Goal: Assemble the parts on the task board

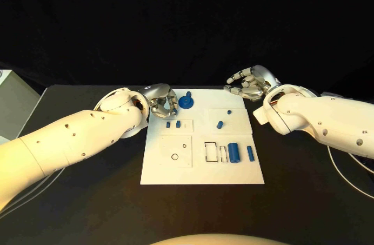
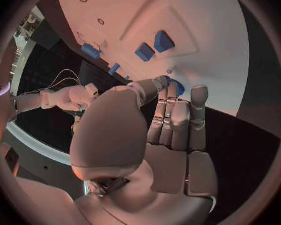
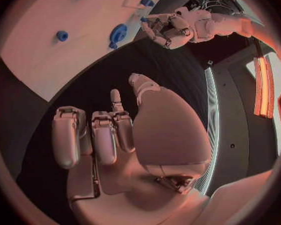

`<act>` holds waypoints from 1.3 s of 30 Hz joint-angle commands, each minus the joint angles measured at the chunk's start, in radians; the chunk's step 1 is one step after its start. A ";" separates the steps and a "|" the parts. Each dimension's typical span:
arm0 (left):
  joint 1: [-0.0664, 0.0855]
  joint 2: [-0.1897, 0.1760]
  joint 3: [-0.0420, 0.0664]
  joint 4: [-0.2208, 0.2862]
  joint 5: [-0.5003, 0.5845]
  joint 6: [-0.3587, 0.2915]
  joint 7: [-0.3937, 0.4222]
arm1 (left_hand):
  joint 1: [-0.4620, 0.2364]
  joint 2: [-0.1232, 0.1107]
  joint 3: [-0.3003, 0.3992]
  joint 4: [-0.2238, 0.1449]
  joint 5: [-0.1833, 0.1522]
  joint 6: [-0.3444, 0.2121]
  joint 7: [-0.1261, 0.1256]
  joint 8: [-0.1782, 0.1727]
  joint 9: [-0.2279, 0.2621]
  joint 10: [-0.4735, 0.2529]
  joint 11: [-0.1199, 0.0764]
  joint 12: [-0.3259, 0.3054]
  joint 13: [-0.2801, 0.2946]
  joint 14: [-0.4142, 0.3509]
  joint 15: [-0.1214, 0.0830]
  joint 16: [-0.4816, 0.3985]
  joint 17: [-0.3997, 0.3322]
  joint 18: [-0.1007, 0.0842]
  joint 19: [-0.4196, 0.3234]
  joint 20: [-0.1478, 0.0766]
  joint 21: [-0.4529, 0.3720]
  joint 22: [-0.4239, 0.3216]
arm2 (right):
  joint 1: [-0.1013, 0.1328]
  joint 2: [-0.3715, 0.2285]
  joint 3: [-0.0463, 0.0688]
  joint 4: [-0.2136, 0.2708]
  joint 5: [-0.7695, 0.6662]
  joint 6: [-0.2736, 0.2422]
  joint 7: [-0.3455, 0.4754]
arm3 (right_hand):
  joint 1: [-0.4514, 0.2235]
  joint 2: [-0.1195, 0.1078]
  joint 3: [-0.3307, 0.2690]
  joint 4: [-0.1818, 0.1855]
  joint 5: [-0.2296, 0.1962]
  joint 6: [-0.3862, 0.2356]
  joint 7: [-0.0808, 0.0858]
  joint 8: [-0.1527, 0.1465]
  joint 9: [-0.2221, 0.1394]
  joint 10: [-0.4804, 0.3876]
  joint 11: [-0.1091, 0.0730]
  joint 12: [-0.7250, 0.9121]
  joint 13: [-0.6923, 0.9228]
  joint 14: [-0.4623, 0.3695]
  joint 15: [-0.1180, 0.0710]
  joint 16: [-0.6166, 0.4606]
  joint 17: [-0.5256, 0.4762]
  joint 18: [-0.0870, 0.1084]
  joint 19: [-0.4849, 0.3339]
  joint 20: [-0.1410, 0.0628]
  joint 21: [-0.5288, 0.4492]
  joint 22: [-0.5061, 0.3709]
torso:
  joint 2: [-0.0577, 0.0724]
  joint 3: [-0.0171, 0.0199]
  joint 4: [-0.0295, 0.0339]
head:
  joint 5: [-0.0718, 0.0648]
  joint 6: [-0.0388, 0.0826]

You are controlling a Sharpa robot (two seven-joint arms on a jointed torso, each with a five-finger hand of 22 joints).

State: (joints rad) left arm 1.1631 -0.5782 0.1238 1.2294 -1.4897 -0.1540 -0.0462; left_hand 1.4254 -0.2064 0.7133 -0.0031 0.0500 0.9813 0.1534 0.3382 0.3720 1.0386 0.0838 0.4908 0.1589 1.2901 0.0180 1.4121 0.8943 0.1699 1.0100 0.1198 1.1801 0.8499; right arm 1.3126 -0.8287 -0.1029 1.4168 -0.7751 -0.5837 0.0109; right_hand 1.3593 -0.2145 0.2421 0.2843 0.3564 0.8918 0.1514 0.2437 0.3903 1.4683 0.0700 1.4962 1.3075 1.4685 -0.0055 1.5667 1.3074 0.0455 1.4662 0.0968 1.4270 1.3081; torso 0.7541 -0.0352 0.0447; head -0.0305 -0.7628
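The round blue plastic part (image 1: pixel 186 101) lies near the white task board's (image 1: pixel 234 176) far edge, just beside the left hand (image 1: pixel 162 100), whose fingers curl loosely, holding a small blue part; the right hand (image 1: pixel 251 81) hovers off the board's far right corner, half-curled, empty.

— What carries everything here?

— A flat matte black bench (image 1: pixel 86 202), running from the near edge out to a far edge that meets a plain black backdrop (image 1: pixel 187 34).

— Anything standing beside it?

— At the far left, a pale boxy white cabinet (image 1: pixel 14 101) stands just beside the bench's left edge, its top and one side showing.

— And on the right?

— A thin pale cable (image 1: pixel 351 177) loops over the dark bench surface near the right edge.
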 commanded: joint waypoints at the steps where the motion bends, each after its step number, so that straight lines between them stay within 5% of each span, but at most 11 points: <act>1: 0.000 0.002 0.000 0.003 -0.011 0.009 0.000 | -0.001 0.004 0.000 -0.007 0.004 0.005 -0.001 -0.007 0.001 0.008 0.001 -0.007 0.001 0.005 -0.001 0.004 0.000 -0.006 0.006 -0.002 0.006 0.000 | 0.000 0.000 0.001 0.001 -0.004 0.006 0.008 | -0.008 0.002 0.005 -0.001 0.006 -0.006 0.002 0.003 0.001 0.021 0.000 0.000 0.190 0.101 -0.002 0.002 0.258 -0.006 0.052 -0.007 -0.003 0.111 | 0.000 -0.0003 0.0001 | 0.000 -0.001; 39: 0.000 0.017 -0.005 -0.018 -0.011 0.045 -0.023 | 0.000 0.004 0.001 -0.009 0.004 0.006 -0.001 -0.011 -0.001 0.011 0.001 -0.014 0.000 0.005 -0.001 0.003 -0.002 -0.006 0.005 -0.003 0.006 -0.002 | 0.000 0.000 0.001 0.003 -0.005 0.006 0.007 | -0.008 0.002 0.005 -0.001 0.006 -0.006 0.002 0.003 0.001 0.021 0.000 0.000 0.190 0.101 -0.002 0.002 0.258 -0.006 0.052 -0.007 -0.003 0.111 | 0.000 -0.0001 0.0004 | -0.001 -0.009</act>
State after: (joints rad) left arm 1.1632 -0.5637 0.1186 1.2099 -1.4945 -0.1209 -0.0701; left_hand 1.4254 -0.2064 0.7162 -0.0060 0.0491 0.9810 0.1534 0.3306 0.3715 1.0421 0.0877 0.4811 0.1585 1.2900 0.0180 1.4121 0.8928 0.1699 1.0098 0.1197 1.1801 0.8495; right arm 1.3126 -0.8290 -0.1029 1.4185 -0.7753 -0.5837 0.0109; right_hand 1.3594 -0.2144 0.2420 0.2843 0.3564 0.8918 0.1514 0.2437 0.3897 1.4683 0.0700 1.4962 1.3074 1.4684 -0.0055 1.5667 1.3074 0.0455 1.4662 0.0968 1.4270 1.3076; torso 0.7547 -0.0352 0.0445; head -0.0308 -0.7709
